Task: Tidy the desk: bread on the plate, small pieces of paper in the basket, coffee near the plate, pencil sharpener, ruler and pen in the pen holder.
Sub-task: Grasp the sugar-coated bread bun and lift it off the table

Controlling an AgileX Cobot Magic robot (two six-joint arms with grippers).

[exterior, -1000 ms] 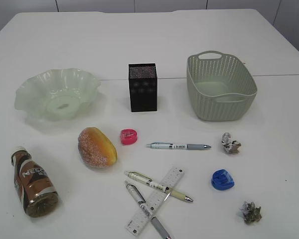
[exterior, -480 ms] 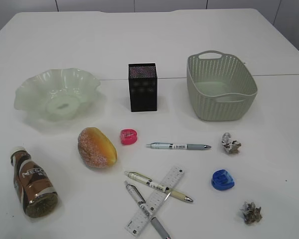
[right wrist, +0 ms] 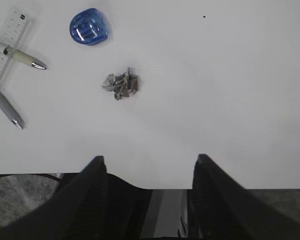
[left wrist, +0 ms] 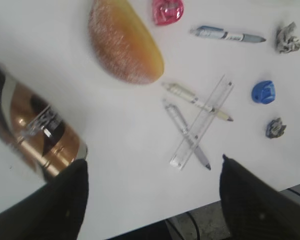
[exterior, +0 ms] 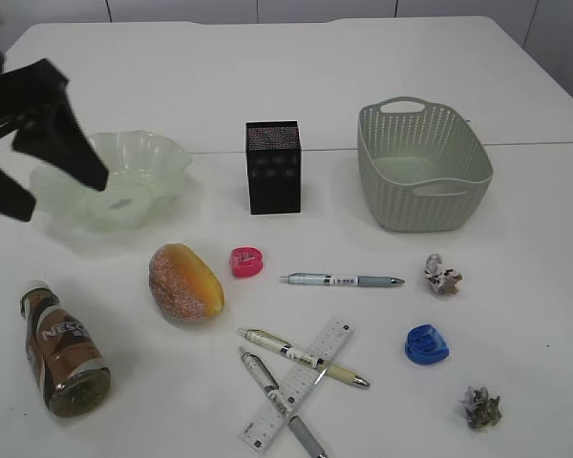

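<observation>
The bread (exterior: 185, 281) lies left of centre, and the coffee bottle (exterior: 62, 353) lies on its side at the front left. A pink pencil sharpener (exterior: 246, 260), a blue one (exterior: 426, 344), three pens (exterior: 342, 281) and a clear ruler (exterior: 298, 384) lie in front of the black pen holder (exterior: 274, 167). Two paper scraps (exterior: 441, 275) (exterior: 480, 407) lie on the right. My left gripper (exterior: 62, 198) is open and empty, high over the front left of the table. Its wrist view shows the bread (left wrist: 125, 45) and bottle (left wrist: 37, 130). My right gripper (right wrist: 150, 157) is open above the table's front edge, near a scrap (right wrist: 121, 84).
The grey-green basket (exterior: 422, 167) stands at the back right. The table's front edge runs just under my right gripper in the right wrist view, with floor beyond it. The blue sharpener also shows in the right wrist view (right wrist: 89, 26).
My left gripper has come into the exterior view at the left, over the front of the table. No object on the table has moved.
</observation>
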